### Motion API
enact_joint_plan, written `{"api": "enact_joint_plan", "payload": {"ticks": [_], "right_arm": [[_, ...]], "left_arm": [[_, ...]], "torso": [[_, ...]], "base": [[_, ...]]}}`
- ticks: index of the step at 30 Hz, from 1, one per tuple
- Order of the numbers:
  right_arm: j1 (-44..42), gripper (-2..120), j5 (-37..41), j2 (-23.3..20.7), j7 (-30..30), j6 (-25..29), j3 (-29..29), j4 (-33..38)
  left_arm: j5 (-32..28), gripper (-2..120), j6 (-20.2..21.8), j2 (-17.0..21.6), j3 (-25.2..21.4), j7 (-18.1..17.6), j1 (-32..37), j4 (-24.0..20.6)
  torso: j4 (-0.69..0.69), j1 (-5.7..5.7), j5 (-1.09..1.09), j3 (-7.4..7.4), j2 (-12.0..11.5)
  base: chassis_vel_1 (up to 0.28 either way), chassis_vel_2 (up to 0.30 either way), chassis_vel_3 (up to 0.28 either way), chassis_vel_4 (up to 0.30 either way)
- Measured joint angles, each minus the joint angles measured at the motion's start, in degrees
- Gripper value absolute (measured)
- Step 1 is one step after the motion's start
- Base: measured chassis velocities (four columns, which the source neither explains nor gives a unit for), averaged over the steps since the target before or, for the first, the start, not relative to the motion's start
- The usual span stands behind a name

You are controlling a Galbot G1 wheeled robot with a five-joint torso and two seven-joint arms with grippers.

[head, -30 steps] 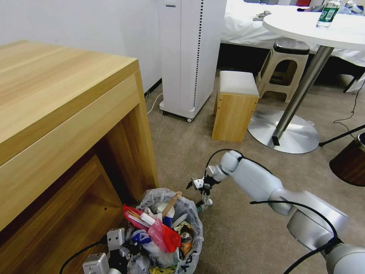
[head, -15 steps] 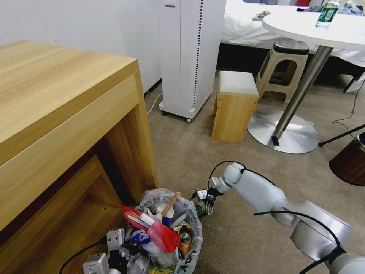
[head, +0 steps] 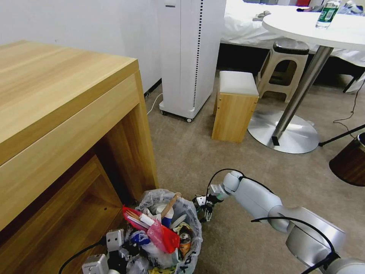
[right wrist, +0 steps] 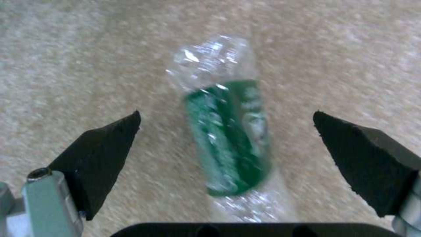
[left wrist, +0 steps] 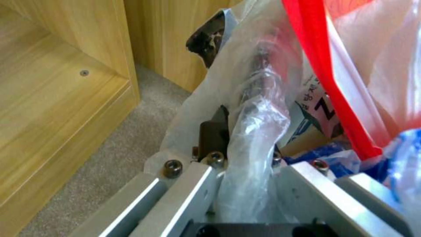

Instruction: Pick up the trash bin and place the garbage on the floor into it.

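The trash bin stands at the foot of the wooden desk, its white bag stuffed with garbage such as a red wrapper and a wooden stick. My left gripper is shut on the bin's bag-covered rim, seen close up in the left wrist view, where the left gripper pinches the plastic. My right gripper hangs low over the floor just right of the bin. In the right wrist view the right gripper is open, and a green-labelled bottle lies on the carpet between its fingers, untouched.
The wooden desk fills the left side. Behind stand a white tower appliance, a wooden stool, a plastic stool and a round table's metal base. A dark brown container sits at the right edge.
My right arm has come down and back toward me, bringing its open gripper low beside the bin and over the bottle. The left gripper and the bin have not moved.
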Motion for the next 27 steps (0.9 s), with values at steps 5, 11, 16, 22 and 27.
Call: {"api": "enact_joint_plan", "payload": {"ticks": [5, 11, 16, 22, 27], "right_arm": [[0.48, 100, 0.28, 0.55, 1.24, 0.41, 0.63, -1.82], [0.67, 100, 0.38, 1.45, 2.39, 0.73, 1.22, -4.57], [-0.14, 100, 0.41, 1.73, 3.38, 0.76, 1.24, -5.45], [-0.98, 100, 0.82, 2.05, 3.9, 0.74, 1.44, -6.06], [-1.0, 100, 1.05, 2.21, 4.47, 0.62, 1.76, -6.78]], "left_arm": [[-0.02, 0, -0.07, 0.05, 0.23, 0.0, -0.02, 0.02], [-0.03, 0, -0.32, 0.52, 0.21, 0.0, 0.02, 0.0], [-0.04, 0, -0.47, 0.76, 0.21, 0.04, 0.15, -0.15], [-0.3, 0, -0.48, 1.17, 0.12, 0.09, 0.02, -0.16], [-0.61, 0, -0.58, 1.41, 0.15, 0.03, -0.2, -0.16]], "torso": [[0.0, 0.0, 0.0, 0.0, 0.0], [0.0, 0.0, 0.0, 0.0, 0.0], [0.0, 0.0, 0.01, 0.01, 0.0], [0.0, 0.0, 0.01, 0.0, 0.0], [0.0, 0.0, 0.01, 0.0, 0.0]], "base": [[0.0, 0.0, 0.0, 0.0], [0.0, 0.0, 0.0, 0.0], [0.0, 0.0, 0.0, 0.0], [0.0, 0.0, 0.0, 0.0], [0.0, 0.0, 0.0, 0.0]]}}
